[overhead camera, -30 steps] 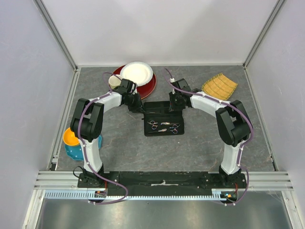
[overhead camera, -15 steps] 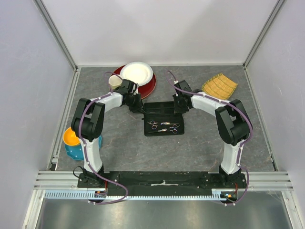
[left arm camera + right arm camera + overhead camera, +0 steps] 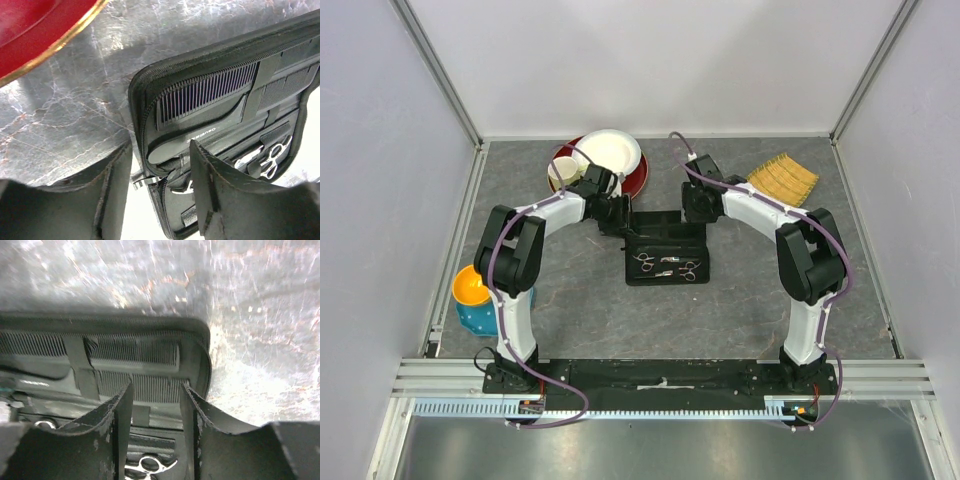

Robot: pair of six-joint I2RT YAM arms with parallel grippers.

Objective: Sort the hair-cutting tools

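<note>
The black case (image 3: 665,248) lies unzipped and spread flat mid-table. Its near half holds silver scissors (image 3: 642,262) and further pairs (image 3: 687,269). Two black combs (image 3: 205,95) (image 3: 292,82) sit strapped in the far flap, with scissor rings (image 3: 272,152) below them. My left gripper (image 3: 618,214) (image 3: 160,147) hangs open over the flap's left corner by the zipper, gripping nothing. My right gripper (image 3: 692,209) (image 3: 155,387) is open over the flap's right end, above the comb teeth (image 3: 142,385) and a scissor ring (image 3: 150,465).
A red plate (image 3: 632,178) (image 3: 40,25) with a white paper plate (image 3: 607,152) and a cup (image 3: 561,172) sits behind the left gripper. A bamboo mat (image 3: 780,180) lies back right. An orange bowl (image 3: 469,287) rests in a blue one (image 3: 483,316) at the left edge.
The right gripper moved toward the back of the table and both grippers' jaws opened, letting go of the case's far flap, which now lies flat.
</note>
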